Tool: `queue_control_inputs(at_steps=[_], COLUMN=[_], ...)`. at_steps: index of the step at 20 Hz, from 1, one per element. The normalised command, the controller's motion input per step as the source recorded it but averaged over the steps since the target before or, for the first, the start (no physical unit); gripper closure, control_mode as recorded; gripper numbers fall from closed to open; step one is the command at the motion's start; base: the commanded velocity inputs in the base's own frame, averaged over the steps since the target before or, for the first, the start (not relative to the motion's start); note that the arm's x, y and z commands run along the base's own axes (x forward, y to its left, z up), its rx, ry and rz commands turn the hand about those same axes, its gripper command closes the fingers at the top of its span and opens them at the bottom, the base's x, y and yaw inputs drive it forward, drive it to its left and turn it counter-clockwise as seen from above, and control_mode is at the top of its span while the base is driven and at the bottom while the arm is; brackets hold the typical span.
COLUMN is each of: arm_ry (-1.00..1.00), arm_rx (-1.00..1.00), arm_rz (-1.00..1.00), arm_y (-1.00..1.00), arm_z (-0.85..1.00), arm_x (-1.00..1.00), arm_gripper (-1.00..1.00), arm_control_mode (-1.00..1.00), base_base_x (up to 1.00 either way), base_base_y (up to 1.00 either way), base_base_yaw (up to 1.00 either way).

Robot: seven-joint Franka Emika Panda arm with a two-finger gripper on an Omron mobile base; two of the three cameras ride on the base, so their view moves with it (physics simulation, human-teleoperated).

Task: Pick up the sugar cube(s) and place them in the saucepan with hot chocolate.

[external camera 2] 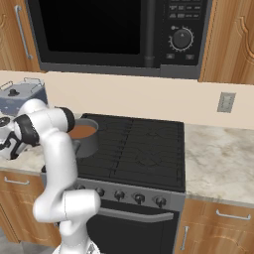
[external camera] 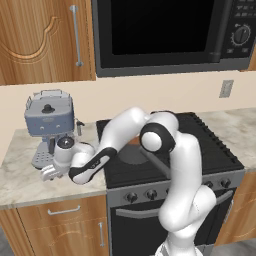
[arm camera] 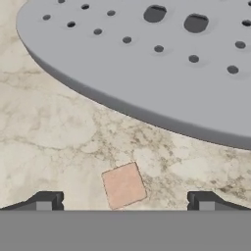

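In the hand view one tan sugar cube point(arm camera: 123, 185) lies flat on the marble counter, between my two fingertips point(arm camera: 46, 201) and touching neither. My gripper point(arm camera: 125, 202) is open and hangs low over it, just in front of the espresso machine's perforated grey base point(arm camera: 147, 54). From the left base view the gripper point(external camera: 48, 172) sits on the counter left of the stove, below the machine. The saucepan with hot chocolate point(external camera 2: 90, 145) stands on the stove's front left burner, brown liquid showing, partly behind my arm.
The blue-grey espresso machine point(external camera: 48, 120) stands close behind the gripper. A black stove point(external camera 2: 144, 149) lies to the right, with a microwave point(external camera 2: 109, 30) above it. Marble counter point(external camera 2: 218, 158) continues right of the stove. The counter's front edge is near the hand.
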Motion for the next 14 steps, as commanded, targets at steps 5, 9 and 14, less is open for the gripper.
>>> queue_control_inputs(at_steps=[5,9,14], arm_ry=[0.00,0.00,0.00], arm_rx=[0.00,0.00,0.00], arm_rz=[0.00,0.00,0.00], arm_y=[0.15,0.12,0.01], arm_z=[-0.11,-0.13,-0.19], arm_x=[0.12,0.11,0.02], arm_gripper=[-1.00,-1.00,-1.00], arm_control_mode=[-1.00,-1.00,-1.00], base_base_x=[0.00,0.00,0.00], base_base_y=[0.00,0.00,0.00], base_base_yaw=[0.00,0.00,0.00])
